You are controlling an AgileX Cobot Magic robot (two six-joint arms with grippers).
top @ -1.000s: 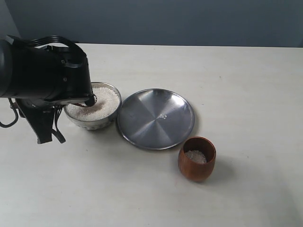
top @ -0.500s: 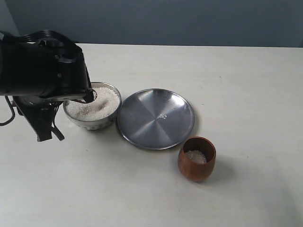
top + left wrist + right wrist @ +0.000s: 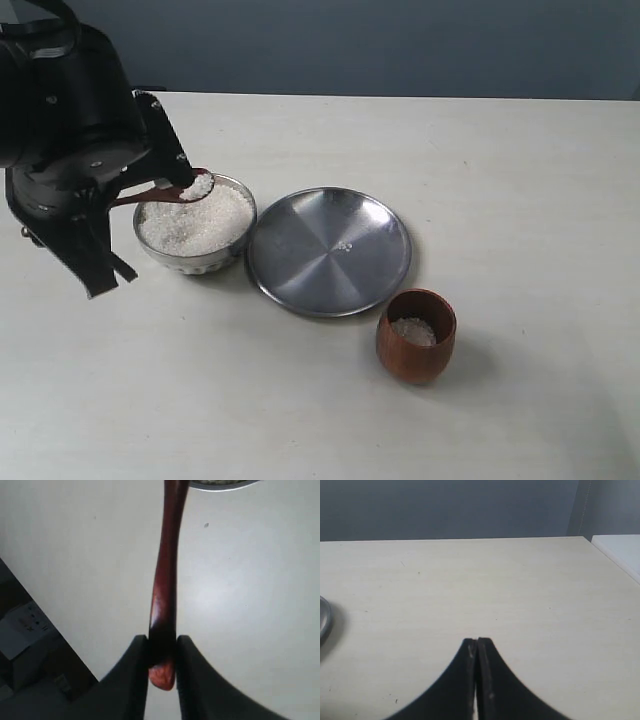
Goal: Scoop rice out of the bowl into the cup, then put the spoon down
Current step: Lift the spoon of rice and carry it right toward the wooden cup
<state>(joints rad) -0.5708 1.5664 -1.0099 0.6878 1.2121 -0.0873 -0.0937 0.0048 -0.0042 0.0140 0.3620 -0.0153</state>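
The steel bowl [image 3: 195,232] holds a heap of white rice [image 3: 190,225] at the left of the table. My left gripper [image 3: 162,645] is shut on the end of the wooden spoon's handle [image 3: 167,570]. The spoon head [image 3: 196,187] hovers just above the bowl's far rim, loaded with rice. The wooden cup [image 3: 415,336] stands at the front right with a little rice [image 3: 413,330] inside. My right gripper [image 3: 477,642] is shut and empty over bare table; the exterior view does not show it.
A wide flat steel plate [image 3: 330,252] lies between bowl and cup, with a few stray grains on it; its edge [image 3: 322,620] shows in the right wrist view. The bulky left arm [image 3: 70,130] hides the table left of the bowl.
The left arm has lifted and tilted back. The spoon head has come up out of the rice in the bowl, carrying a heap of grains.
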